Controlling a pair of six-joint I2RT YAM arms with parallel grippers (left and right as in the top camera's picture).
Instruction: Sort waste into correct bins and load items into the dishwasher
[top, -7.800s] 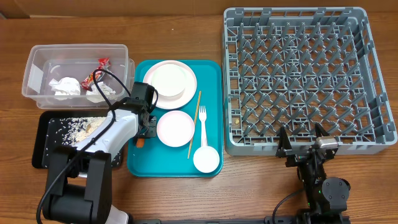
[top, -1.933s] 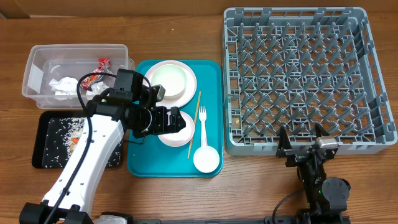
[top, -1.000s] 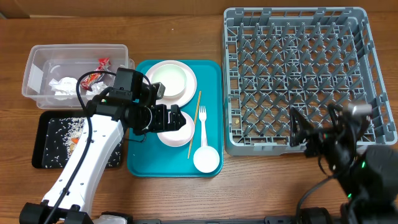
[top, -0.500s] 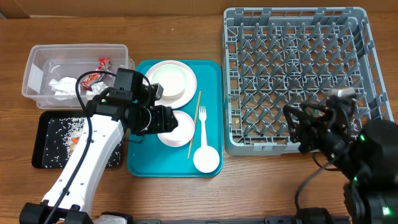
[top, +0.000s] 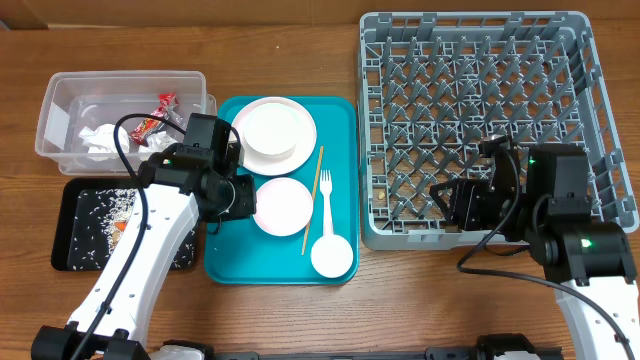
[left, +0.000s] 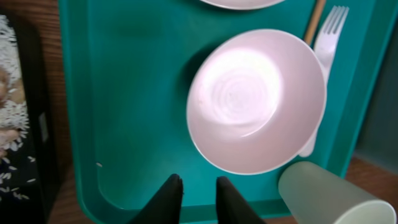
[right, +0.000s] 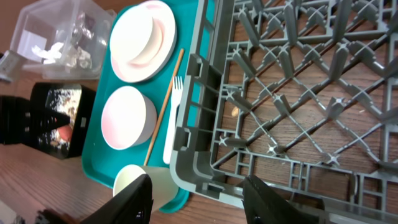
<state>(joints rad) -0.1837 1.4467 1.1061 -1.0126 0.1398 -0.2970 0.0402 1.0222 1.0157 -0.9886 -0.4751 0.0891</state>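
Well, from overhead the left gripper (top: 243, 196) hangs over the teal tray (top: 342, 120), just left of the white bowl (top: 283, 206). The plate (top: 275, 130) lies above the bowl, and the chopstick (top: 313, 200), fork (top: 326, 205) and cup (top: 331, 256) lie to its right. At upper left the clear tub (top: 60, 100) holds napkins (top: 100, 138) and a red wrapper (top: 150, 125). Below it the black tray (top: 70, 255) carries rice (top: 100, 205). The right gripper (top: 452, 204) hovers over the lower left part of the dish rack (top: 480, 70). Through the left wrist camera, the two fingertips stand at the bottom edge with only a narrow gap, nothing between them, and the empty bowl sits apart, higher in the frame. Through the right wrist camera, the fingers are partly open over the rack's rim and hold nothing; the teal tray and its tableware lie at the left.
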